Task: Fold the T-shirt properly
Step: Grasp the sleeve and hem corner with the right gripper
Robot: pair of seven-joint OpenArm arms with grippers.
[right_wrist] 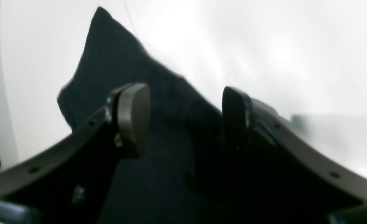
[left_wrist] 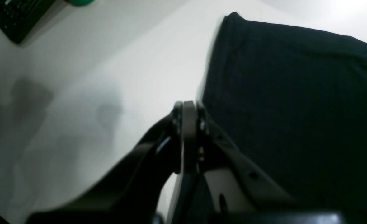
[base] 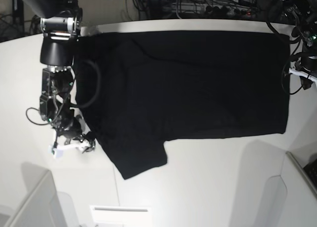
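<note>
Your left claw (left_wrist: 188, 124) is pressed together beside the T-shirt (base: 188, 83), apparently on no cloth, while your right claw (right_wrist: 183, 121) stands spread over a sleeve edge of the shirt lying flat on the desk (base: 208, 177), so lifting now would move no cloth.

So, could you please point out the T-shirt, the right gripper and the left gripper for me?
T-shirt (base: 198, 83): base view, middle of the spread body.
Right gripper (right_wrist: 185, 119): right wrist view, midway between its open fingertips.
Left gripper (left_wrist: 188, 107): left wrist view, its closed fingertips.
</note>
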